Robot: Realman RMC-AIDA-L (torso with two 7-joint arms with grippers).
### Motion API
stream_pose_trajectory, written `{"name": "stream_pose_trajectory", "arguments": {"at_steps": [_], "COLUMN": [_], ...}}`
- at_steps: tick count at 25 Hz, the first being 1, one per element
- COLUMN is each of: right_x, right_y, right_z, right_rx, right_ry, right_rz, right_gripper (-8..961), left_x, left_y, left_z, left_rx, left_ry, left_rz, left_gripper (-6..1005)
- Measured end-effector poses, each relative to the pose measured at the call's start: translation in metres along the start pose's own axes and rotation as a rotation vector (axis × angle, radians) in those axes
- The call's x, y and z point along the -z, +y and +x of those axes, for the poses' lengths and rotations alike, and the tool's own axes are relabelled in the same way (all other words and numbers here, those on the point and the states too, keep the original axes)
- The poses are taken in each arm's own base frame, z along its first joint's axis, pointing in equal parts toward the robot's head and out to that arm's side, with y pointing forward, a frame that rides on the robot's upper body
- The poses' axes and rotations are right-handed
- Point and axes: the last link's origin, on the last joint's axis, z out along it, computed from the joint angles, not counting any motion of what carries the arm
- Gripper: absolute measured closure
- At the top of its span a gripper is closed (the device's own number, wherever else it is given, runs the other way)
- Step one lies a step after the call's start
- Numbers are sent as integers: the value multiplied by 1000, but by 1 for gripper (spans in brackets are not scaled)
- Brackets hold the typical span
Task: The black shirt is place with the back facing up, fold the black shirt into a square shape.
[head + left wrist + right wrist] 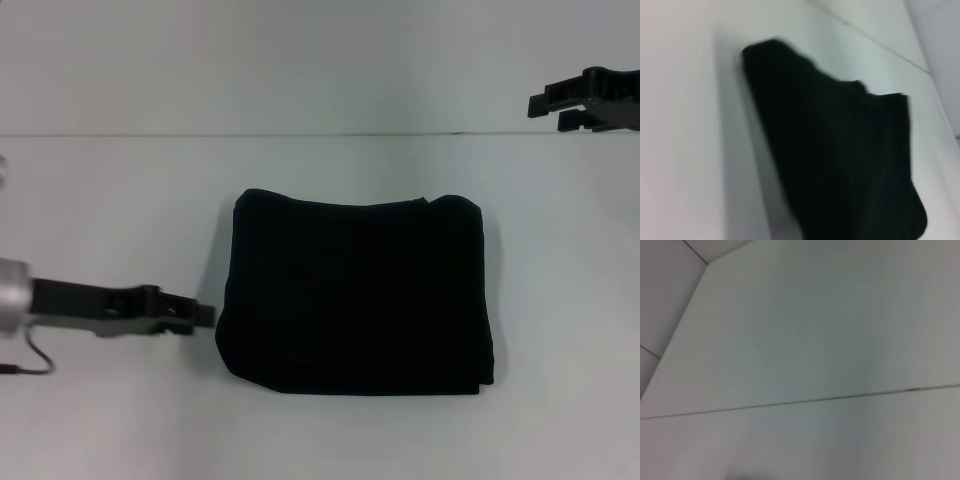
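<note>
Shirt (358, 295) lies mid-desk (110, 200), folded into a rough square, plain black side up, no lettering visible. Top edge bows slightly, with a small notch near the far right corner; bottom right corner pokes out a bit. Layers inside the fold are hidden.

Left gripper (205, 316) sits low at the shirt's left edge, tip just beside the cloth; touching or not is unclear. Its fingers are slightly open, and nothing is held. A silver arm segment and a thin red wire run off the left edge of the head view, cut off.

Right gripper (543, 104) is up at the far right, well apart from the shirt, with most of its body cut off by the frame edge. Two short prongs point left with a small gap between them; can't tell whether the fingers are spread or closed.

Left wrist view: the shirt (840, 165) fills the middle as a dark blurred mass on the desk (685, 125), its lower part cut off. The fold lines are hard to make out and no fingers are visible.

Right wrist view: only bare desk (805, 330) with a thin seam line across it. No shirt or fingers are visible.
</note>
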Motion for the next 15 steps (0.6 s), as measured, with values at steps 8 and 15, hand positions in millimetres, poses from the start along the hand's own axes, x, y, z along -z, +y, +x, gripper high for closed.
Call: {"name": "stream_pose_trajectory", "arguments": {"at_steps": [8, 15], "right_x": [-1, -11], "right_y": [2, 1], "right_z": [10, 48], "right_rx": [150, 336], "right_ry": [-37, -53], "right_rz": [-104, -194], "right_gripper": [356, 219], "left_x": [17, 11], "left_y": [13, 16], "left_z": [11, 32], "left_rx": [-407, -557], "left_ry": [123, 221], "left_rz": [-44, -2], "left_gripper": [326, 178]}}
